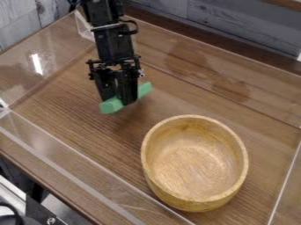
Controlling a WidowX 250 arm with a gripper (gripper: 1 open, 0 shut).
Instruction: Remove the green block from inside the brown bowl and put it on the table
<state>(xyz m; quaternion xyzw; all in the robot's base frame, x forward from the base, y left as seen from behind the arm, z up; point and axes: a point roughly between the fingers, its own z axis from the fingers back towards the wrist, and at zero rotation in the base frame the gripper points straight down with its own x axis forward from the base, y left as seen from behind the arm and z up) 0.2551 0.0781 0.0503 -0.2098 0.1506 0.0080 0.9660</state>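
Gripper: the gripper (120,95) is clamped on the block (123,97), jaws closed across its narrow width, pointing steeply down.
Block: green bar held between the jaws, both ends showing, one low at the left, one higher at the right; long axis runs crosswise to the jaws and tilts up toward the bowl side.
Block relative to bowl: out of the bowl (195,163), up and to the left of its rim, well apart from it.
Block relative to table: low end looks very near or touching the table (223,83); contact cannot be told.
Bowl: upright, nothing inside.
Surface: flat wood grain, bare beneath the block; judged fit for a flat rest.
Room: open table on all sides of the gripper; clear wall (35,61) further left, not close.
Step judged: release onto the table remains.
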